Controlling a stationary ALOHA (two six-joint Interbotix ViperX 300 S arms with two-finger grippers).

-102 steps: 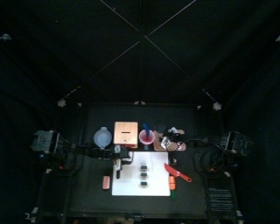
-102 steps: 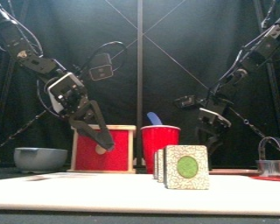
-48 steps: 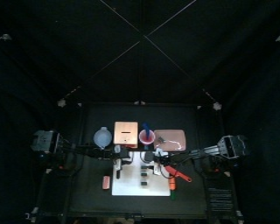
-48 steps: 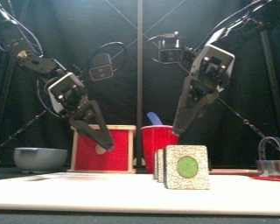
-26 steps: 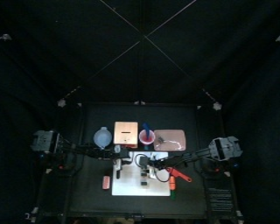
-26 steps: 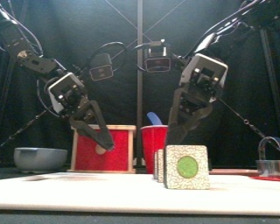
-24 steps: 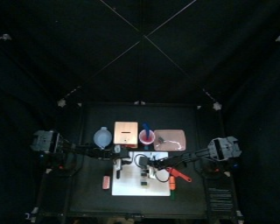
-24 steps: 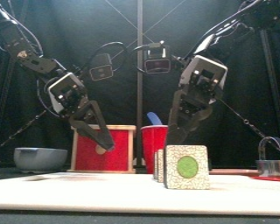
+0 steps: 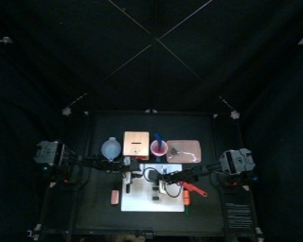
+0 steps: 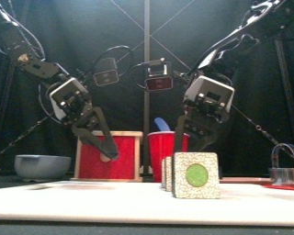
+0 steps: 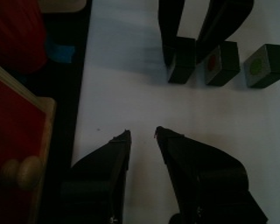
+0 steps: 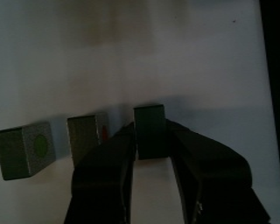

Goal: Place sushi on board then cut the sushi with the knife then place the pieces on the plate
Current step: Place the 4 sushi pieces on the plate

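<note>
Straddling end sushi piece (image 12: 150, 115) mid-frame w/ R gripper (image 12: 152, 133), jaws parted, not clenched yet. Prob. lined up to lift it off board (image 12: 201, 52) w/o knocking other pieces (image 12: 84, 131). Holding L gripper (image 11: 143, 133) released, empty, lower centre, clear of R's reach.

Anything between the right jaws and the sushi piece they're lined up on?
Nothing visible. The right gripper has its jaws open, lined up over the end sushi piece. The other two pieces sit off to one side.

Blue-grey bowl (image 10: 41, 166), wooden box with red drawer front (image 10: 129, 162), red cup (image 10: 165, 158), metal cutter (image 10: 287, 175)
</note>
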